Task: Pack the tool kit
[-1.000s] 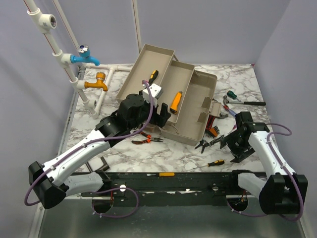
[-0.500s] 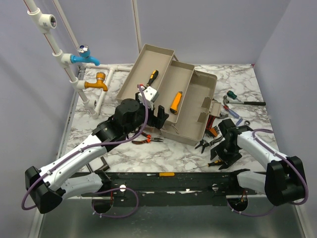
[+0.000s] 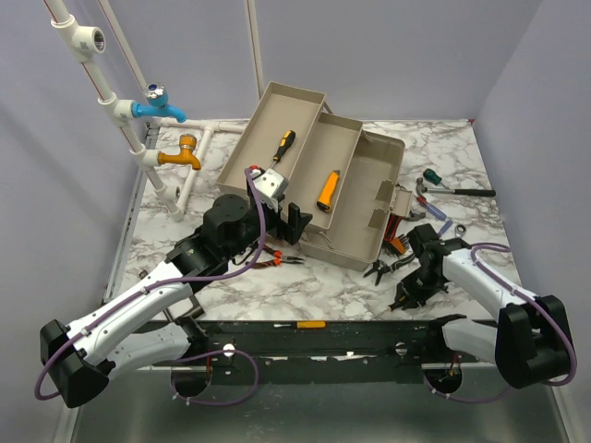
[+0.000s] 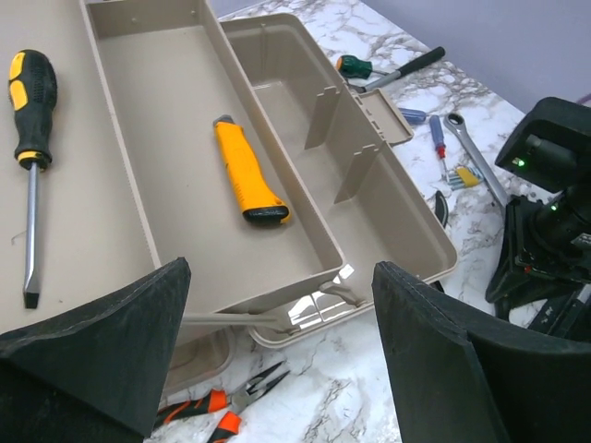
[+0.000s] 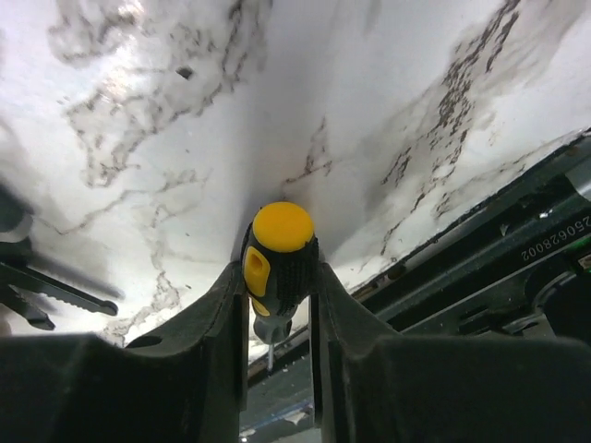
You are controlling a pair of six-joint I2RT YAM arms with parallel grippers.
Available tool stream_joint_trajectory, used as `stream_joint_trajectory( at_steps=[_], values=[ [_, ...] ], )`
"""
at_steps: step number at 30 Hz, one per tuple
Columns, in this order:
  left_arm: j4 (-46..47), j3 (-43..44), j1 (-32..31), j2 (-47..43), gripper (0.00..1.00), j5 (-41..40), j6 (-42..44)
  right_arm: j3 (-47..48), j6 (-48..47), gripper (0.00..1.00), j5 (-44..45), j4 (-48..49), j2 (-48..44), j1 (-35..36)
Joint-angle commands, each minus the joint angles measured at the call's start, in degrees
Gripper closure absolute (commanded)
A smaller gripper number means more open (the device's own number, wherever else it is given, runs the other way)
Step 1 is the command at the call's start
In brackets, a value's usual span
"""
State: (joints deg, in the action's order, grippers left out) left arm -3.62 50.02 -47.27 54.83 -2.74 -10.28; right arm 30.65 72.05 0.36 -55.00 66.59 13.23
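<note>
The beige toolbox (image 3: 362, 208) lies open at the table's middle. One tray holds a black-and-yellow screwdriver (image 3: 284, 145), another a yellow utility knife (image 3: 328, 189); both show in the left wrist view, the screwdriver (image 4: 30, 138) and the knife (image 4: 247, 180). My left gripper (image 3: 294, 221) is open and empty, hovering at the box's near left edge above orange-handled pliers (image 4: 208, 415). My right gripper (image 3: 408, 295) is low at the table's front edge, shut on a small yellow-and-black screwdriver (image 5: 280, 263).
Black pliers (image 3: 388, 268), a red bit set (image 3: 397, 242), wrenches and a green-handled screwdriver (image 3: 432, 178) lie right of the box. White pipes with a blue tap (image 3: 157, 111) and an orange tap stand at the left. A black rail (image 3: 314, 334) runs along the front.
My right gripper moved left and down to the front edge and closed on the small screwdriver. My left arm barely moved, its gripper still at the box's near left edge.
</note>
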Motion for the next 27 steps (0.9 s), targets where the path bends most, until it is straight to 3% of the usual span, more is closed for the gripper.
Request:
stream_joint_trajectory(
  at_steps=[1, 4, 9, 16, 27],
  values=[
    [1.9, 0.8, 0.1, 0.0, 0.18, 6.4, 0.3, 3.6, -2.2, 0.90, 7.0, 0.8, -2.6, 0.3],
    [1.1, 2.2, 0.0, 1.2, 0.18, 10.8, -0.7, 7.1, -8.4, 0.99, 7.0, 2.7, -5.8, 0.3],
    [0.9, 3.7, 0.0, 2.6, 0.18, 16.7, -3.4, 10.9, -17.1, 0.99, 5.1, 9.0, -13.3, 0.3],
    [1.9, 5.1, -0.3, 5.0, 0.18, 23.6, -8.1, 10.4, -24.0, 0.99, -4.2, 29.0, -25.4, 0.3],
    [4.7, 11.1, -1.5, 13.9, 0.18, 27.4, -10.9, 11.0, -23.7, 0.99, -22.5, 51.7, -22.9, 0.3]
  ],
)
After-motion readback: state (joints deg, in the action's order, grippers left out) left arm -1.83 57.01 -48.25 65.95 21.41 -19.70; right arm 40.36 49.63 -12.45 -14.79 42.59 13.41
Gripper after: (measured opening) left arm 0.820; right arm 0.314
